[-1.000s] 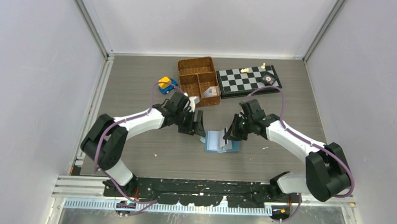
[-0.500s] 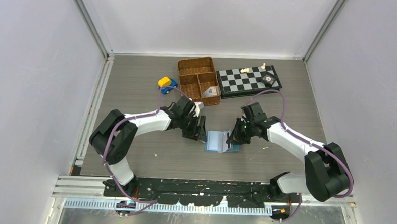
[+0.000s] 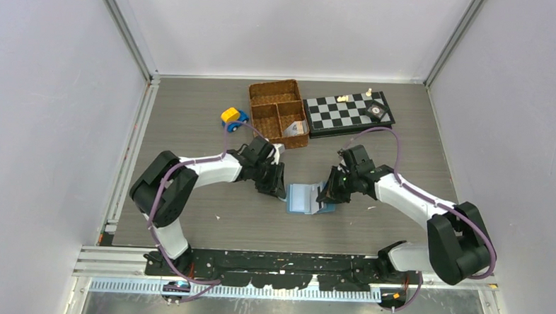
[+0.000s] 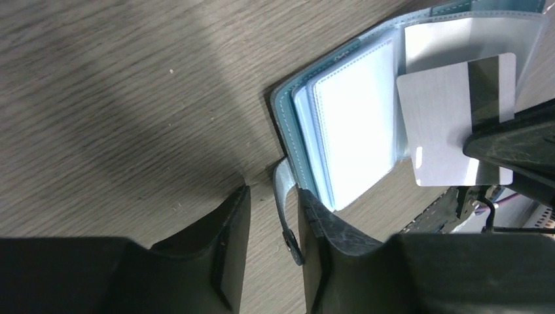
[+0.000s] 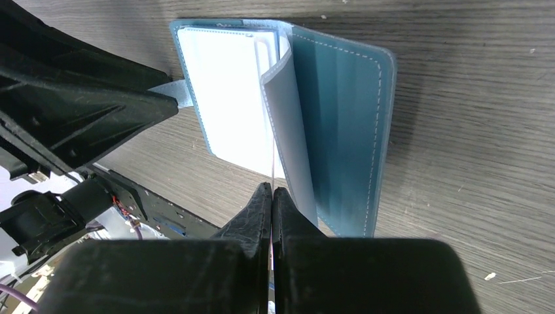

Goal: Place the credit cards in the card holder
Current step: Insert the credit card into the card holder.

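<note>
Handling the card holder (image 5: 340, 131) calls for care, because we judge it light, soft and floppy. It lies open at the middle of the table (image 3: 191, 125), between the two arms. Its pale inner pockets face up, and one sleeve stands away from the teal cover.

Left gripper (image 4: 275, 196): the jaws stand partly apart and straddle the snap tab (image 4: 286, 206) at the left edge of the holder. One finger is at the tab and a gap shows at the other, so we do not read this as a firm grip. We judge the tab to be the right place to hold. It is a thin strap, clear of the pockets, and pinning it should stop the light case from sliding on the smooth wood-grain surface.

Right gripper (image 5: 271, 190): the jaws are closed on a pale striped card (image 4: 445, 124), pinched at one edge on the stripe side. The card hangs over the holder, just beside the raised sleeve. We cannot tell whether its free edge has entered a pocket.

We judge the card thin, stiff and slick. Hold it by one edge, as here, so that the opposite edge leads into the pocket. Keep it in line with the pocket mouth, because a tilted card may catch the soft sleeve and drag or fold the holder instead of sliding in.
</note>
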`<state>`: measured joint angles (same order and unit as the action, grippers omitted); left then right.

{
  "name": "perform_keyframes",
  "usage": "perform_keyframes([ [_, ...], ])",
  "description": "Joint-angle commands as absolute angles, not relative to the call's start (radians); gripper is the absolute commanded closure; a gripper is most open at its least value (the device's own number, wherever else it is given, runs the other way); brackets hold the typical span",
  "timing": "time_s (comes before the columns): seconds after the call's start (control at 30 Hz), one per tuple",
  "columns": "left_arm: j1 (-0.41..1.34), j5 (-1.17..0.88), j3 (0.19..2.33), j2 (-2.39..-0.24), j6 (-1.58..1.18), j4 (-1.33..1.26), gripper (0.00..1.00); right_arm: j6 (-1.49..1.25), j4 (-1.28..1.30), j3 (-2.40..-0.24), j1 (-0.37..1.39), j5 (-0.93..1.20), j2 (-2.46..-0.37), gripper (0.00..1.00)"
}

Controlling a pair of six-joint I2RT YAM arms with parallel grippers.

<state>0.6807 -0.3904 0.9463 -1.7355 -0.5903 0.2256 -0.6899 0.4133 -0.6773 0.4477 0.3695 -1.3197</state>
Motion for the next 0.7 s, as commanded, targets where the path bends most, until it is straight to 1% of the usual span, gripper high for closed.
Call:
perform_keyframes([
  [0.0,0.686,-0.338,0.971,-1.75,-0.562,0.229,0.69,-0.678,0.386,-0.673,0.443,0.389,-1.278,1.0],
  [0.1,0.686,-0.332,0.972,-1.754,-0.56,0.235,0.76,-0.678,0.379,-0.667,0.443,0.396,-1.276,1.0],
  [0.2,0.686,-0.324,0.972,-1.756,-0.556,0.239,0.8,-0.677,0.367,-0.661,0.443,0.408,-1.278,0.99],
  [0.67,0.686,-0.309,0.98,-1.769,-0.546,0.253,0.92,-0.665,0.324,-0.641,0.443,0.426,-1.336,0.99],
])
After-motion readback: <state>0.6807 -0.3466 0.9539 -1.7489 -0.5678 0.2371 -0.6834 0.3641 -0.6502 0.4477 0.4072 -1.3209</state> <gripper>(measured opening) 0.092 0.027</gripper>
